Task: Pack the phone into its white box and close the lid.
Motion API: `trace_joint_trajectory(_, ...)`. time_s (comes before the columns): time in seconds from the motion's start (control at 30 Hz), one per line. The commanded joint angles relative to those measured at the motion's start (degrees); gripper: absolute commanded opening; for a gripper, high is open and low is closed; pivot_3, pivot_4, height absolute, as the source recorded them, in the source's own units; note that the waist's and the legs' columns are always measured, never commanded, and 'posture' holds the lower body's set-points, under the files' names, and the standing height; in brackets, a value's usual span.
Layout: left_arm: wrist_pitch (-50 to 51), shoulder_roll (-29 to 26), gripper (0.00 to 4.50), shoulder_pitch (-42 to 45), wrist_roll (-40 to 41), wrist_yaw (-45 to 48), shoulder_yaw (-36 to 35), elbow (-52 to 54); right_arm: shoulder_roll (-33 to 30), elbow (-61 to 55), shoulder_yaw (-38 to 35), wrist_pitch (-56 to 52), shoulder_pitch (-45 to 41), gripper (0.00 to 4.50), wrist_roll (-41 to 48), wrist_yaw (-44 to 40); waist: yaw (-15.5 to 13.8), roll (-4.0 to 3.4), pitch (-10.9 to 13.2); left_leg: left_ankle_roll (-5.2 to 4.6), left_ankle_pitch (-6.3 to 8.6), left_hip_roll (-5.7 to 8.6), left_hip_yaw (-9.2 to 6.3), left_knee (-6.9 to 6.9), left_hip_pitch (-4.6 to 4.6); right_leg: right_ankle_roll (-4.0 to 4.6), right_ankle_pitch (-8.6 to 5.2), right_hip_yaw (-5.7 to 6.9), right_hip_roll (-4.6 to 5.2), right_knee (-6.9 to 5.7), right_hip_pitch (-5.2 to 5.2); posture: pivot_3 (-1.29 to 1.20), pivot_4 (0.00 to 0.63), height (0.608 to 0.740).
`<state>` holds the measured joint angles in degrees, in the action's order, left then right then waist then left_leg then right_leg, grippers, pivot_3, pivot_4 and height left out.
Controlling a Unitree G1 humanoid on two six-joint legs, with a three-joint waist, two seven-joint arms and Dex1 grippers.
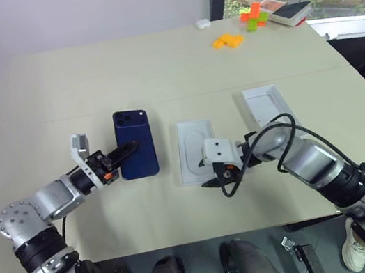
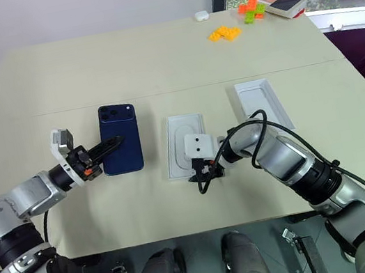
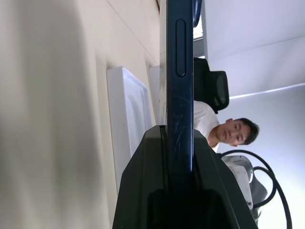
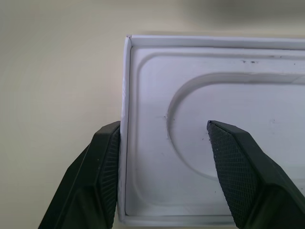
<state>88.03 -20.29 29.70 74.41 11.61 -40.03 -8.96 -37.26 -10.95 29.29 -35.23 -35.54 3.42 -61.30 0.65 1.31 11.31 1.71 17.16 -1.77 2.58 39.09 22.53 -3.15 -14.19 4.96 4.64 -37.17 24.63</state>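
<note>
Left hand (image 1: 127, 152) pinching the phone (image 1: 136, 152) by its edge, held just above the counter (image 1: 157, 70). Right hand (image 4: 164, 167) spread, fingers straddling the near wall of the white box (image 1: 195, 150). Lid (image 1: 266, 106) lies just beside it.

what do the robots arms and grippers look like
Both arms are silver-grey metal segments with black joints. Each left gripper and right gripper has two black fingers; the right's pads are cross-hatched. White camera blocks sit on the wrists, orange accents near the fingers, and black cables loop over the right forearm.
</note>
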Motion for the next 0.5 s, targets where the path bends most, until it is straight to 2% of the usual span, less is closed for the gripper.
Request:
trace_joint_trajectory(0.03,-1.4,-0.3,0.00,0.3,3.3,-1.0,0.3,2.5,0.1,-0.7,-0.4,0.8,1.1,2.35,0.3,-0.8,0.0,0.00,0.0,0.03,-0.02,0.00,0.00,0.00,-0.01,0.00,0.00,0.00,0.00,0.00,-0.01,0.00,0.150,0.740)
trace_joint_trajectory(0.07,-1.6,-0.3,0.00,0.3,3.5,-1.4,0.7,2.8,0.1,-0.7,-0.3,0.8,1.5,2.13,0.3,-0.9,0.0,0.01,0.0,0.04,-0.02,0.00,-0.01,0.00,-0.02,0.00,0.00,0.00,0.00,0.00,-0.03,0.00,0.150,0.740)
trace_joint_trajectory(0.13,-2.1,-0.1,0.00,0.2,4.6,-2.2,1.1,2.9,-0.3,-0.4,0.5,1.8,2.0,1.18,-1.1,-1.0,0.1,0.02,0.0,0.05,-0.03,0.00,0.00,0.00,-0.07,0.00,0.00,0.00,0.00,0.00,-0.07,0.00,0.150,0.740)
trace_joint_trajectory(0.2,-2.4,-0.2,0.00,0.1,6.1,-3.2,1.3,2.6,-0.1,0.1,0.8,2.6,2.4,0.47,-1.9,-0.7,0.1,0.07,0.0,0.08,-0.05,0.00,0.00,0.01,-0.15,0.00,0.00,0.00,-0.01,0.00,-0.14,0.00,0.150,0.740)
trace_joint_trajectory(0.5,-4.6,-2.1,0.00,-1.1,13.6,-7.5,3.3,1.7,2.4,-1.8,0.1,1.7,2.7,0.45,-1.0,-1.0,0.1,0.09,-0.1,0.19,-0.11,-0.03,-0.10,0.03,-0.18,0.04,0.02,-0.03,-0.06,-0.06,-0.17,0.00,0.150,0.740)
